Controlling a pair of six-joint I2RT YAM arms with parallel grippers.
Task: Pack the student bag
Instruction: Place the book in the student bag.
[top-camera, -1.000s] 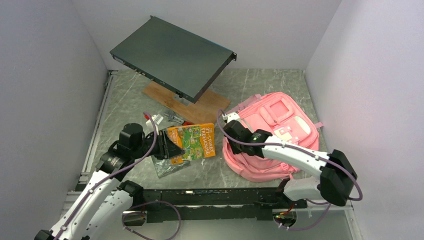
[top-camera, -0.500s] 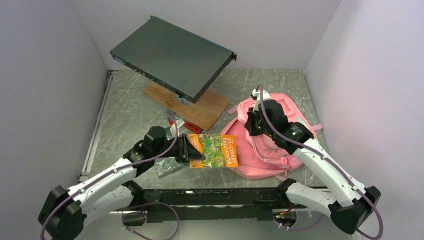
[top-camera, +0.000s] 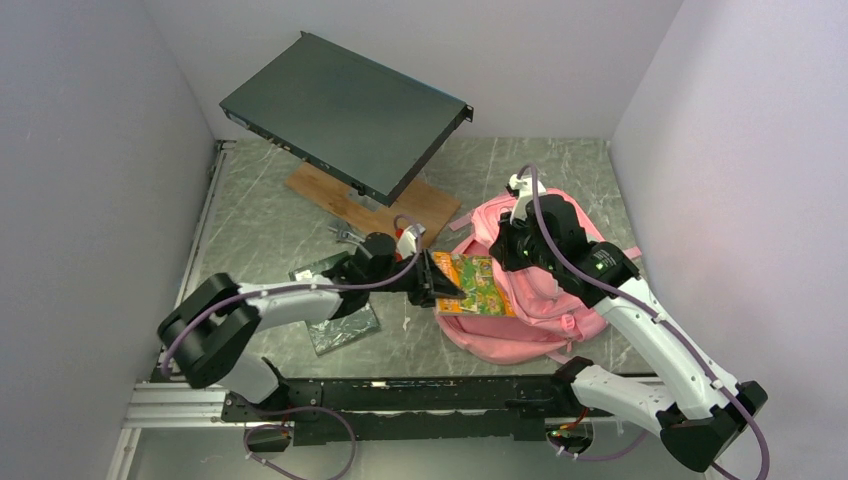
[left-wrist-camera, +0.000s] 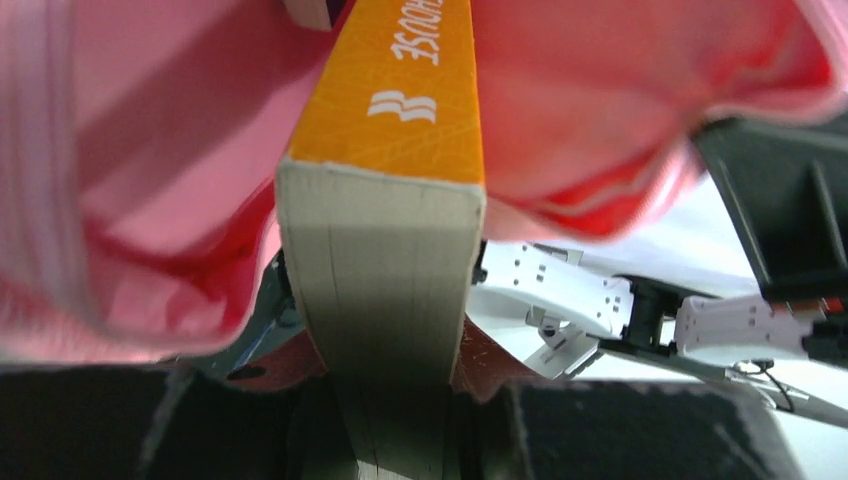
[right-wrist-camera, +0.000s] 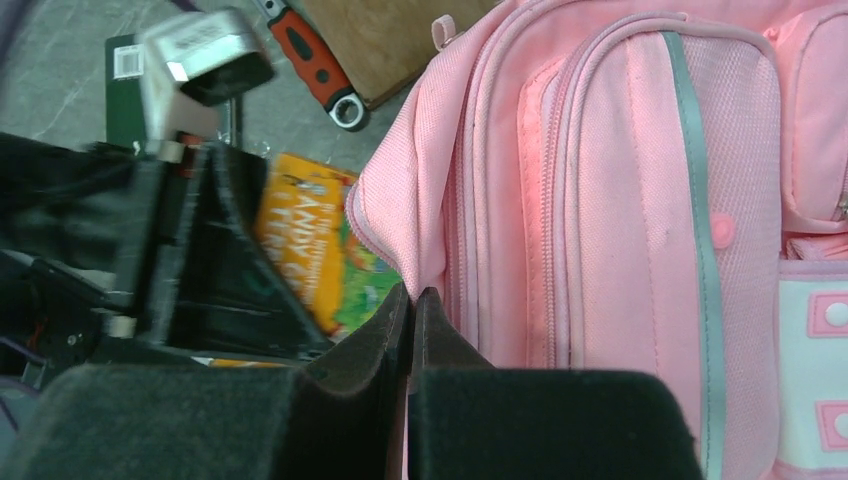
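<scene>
Grey marble table (top-camera: 260, 210), white walls (top-camera: 560, 60); left pincer (top-camera: 441, 286) grips book (top-camera: 482, 290), right pincer (top-camera: 500, 250) pinches student bag (top-camera: 530, 325).

Top external: high behind 6 o'clock table edge, tilted down toward 12 o'clock, wide over whole grey marbled tabletop (top-camera: 260, 215). Left wrist: jammed close against orange-spined paperback book (left-wrist-camera: 395, 100). Right wrist: close over soft pink fabric backpack (right-wrist-camera: 620, 200). Shared across all three: book and backpack.
</scene>
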